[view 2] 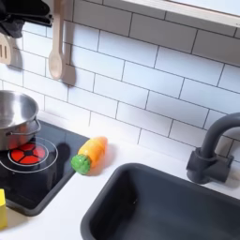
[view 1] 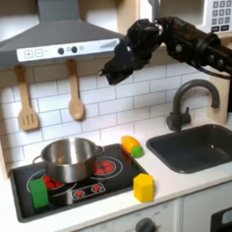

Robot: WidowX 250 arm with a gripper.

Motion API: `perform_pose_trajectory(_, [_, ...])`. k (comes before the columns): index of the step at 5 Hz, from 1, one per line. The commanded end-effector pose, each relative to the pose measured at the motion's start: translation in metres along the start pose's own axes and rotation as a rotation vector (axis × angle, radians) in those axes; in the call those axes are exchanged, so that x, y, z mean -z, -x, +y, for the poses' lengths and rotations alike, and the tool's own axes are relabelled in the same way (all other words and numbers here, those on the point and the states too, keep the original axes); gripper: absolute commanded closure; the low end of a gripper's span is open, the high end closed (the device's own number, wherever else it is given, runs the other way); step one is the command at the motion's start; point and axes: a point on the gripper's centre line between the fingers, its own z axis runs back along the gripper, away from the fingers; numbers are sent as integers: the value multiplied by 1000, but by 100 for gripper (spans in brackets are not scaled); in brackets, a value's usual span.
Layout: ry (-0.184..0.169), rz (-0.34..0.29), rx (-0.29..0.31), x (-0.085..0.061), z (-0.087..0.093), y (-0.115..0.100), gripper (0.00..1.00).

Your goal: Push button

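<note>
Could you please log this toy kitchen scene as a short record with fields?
pincer: raised beside the range hood, at in the first exterior view; state unclear
hood buttons: row on the front panel
pot: steel pot on the stove
carrot: toy carrot between stove and sink
yellow block, counter front
faucet: behind sink

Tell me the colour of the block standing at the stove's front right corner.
Yellow block, clearest in the first exterior view.

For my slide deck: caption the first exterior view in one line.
WidowX gripper raised near the range hood, above a toy stove with a steel pot.
</note>
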Motion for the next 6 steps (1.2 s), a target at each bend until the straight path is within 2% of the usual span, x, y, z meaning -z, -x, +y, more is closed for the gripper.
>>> perform_pose_trajectory(1, [-47, -57, -42, 7, 17, -22, 100])
perform_pose_trajectory(3, [-57, -83, -87, 19, 24, -39, 100])
perform_pose_trajectory(5, [-59, -118, -100, 22, 27, -56, 100])
perform_pose_trajectory(6, [-60, -119, -117, 29, 28, -62, 100])
